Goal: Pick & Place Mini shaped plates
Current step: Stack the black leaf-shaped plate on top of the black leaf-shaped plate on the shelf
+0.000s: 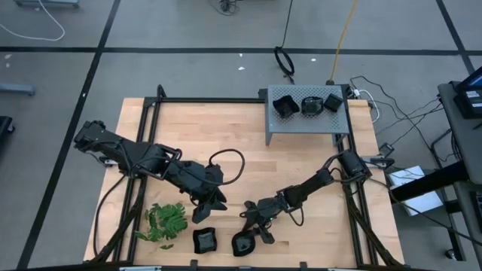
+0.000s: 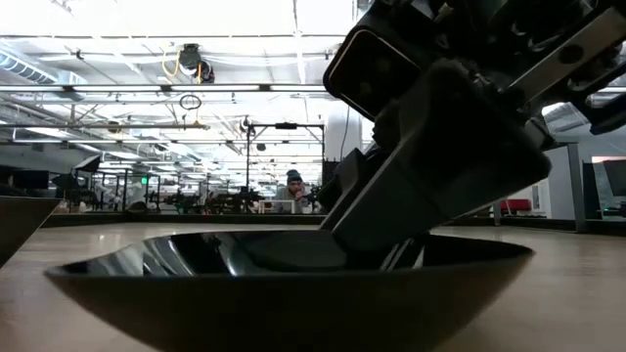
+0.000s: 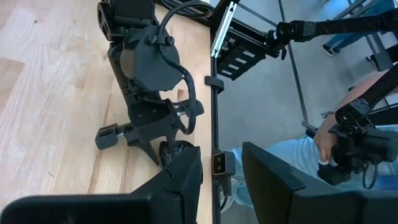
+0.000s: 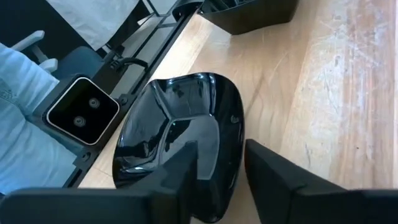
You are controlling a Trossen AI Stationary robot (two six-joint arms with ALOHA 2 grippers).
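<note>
Plate (image 4: pixel 180 134) glossy blk, rounded | R gripper (image 4: pixel 221 163) fingers straddling rim | L gripper (image 1: pixel 203 212) parted, empty

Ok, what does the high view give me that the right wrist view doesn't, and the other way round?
Only the high view shows the grey perforated box holding three plates, the green sprig, the left gripper and the square plate near it. Only the right wrist view shows one finger inside the rounded plate, one outside its rim. Both show that plate, the right gripper and the wooden table.
</note>
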